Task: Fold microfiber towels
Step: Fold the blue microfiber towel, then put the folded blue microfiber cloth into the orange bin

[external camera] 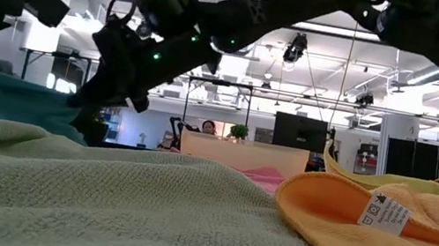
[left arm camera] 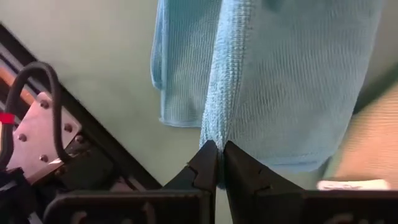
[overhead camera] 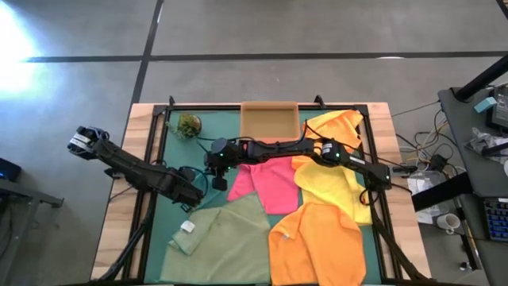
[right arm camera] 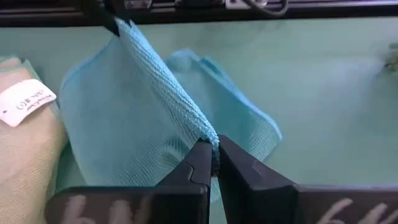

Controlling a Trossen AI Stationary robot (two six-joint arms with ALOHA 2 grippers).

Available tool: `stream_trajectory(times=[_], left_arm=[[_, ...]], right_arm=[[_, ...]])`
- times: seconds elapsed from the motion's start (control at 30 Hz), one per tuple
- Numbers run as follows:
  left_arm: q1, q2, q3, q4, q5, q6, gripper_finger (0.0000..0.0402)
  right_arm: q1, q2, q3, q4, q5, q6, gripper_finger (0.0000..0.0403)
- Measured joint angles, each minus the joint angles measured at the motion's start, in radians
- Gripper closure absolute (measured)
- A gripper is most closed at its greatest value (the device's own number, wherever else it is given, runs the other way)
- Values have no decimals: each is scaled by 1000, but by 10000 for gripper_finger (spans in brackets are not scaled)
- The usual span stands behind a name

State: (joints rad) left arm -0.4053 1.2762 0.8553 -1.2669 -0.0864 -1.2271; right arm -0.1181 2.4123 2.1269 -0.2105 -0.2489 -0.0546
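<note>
Now teal towel (right arm camera: pixel 134 118) stretches pinched between left end effector (left arm camera: pixel 218 163) and right end effector (right arm camera: pixel 211 158)

The tabletop (overhead camera: pixel 145 127) is covered by a green mat (overhead camera: pixel 175 147), on which a cardboard tray (overhead camera: pixel 269 120), a small plant (overhead camera: pixel 189 125) and pink (overhead camera: pixel 266 183), sage (overhead camera: pixel 226 238), yellow (overhead camera: pixel 329 179) and orange (overhead camera: pixel 317 242) towels are laid.
</note>
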Motion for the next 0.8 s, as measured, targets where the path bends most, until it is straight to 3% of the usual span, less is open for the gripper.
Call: stream_trajectory(times=[0.37, 0.67, 0.8], left_arm=[[2, 2, -27, -3, -53, 2, 389], [9, 2, -27, -13, -50, 2, 294], [14, 2, -20, -60, 5, 7, 256]], right_arm=[[-9, 8, 44, -46, 71, -8, 376], [-40, 7, 45, -46, 69, 63, 294], [-66, -6, 45, -88, 34, 57, 262]])
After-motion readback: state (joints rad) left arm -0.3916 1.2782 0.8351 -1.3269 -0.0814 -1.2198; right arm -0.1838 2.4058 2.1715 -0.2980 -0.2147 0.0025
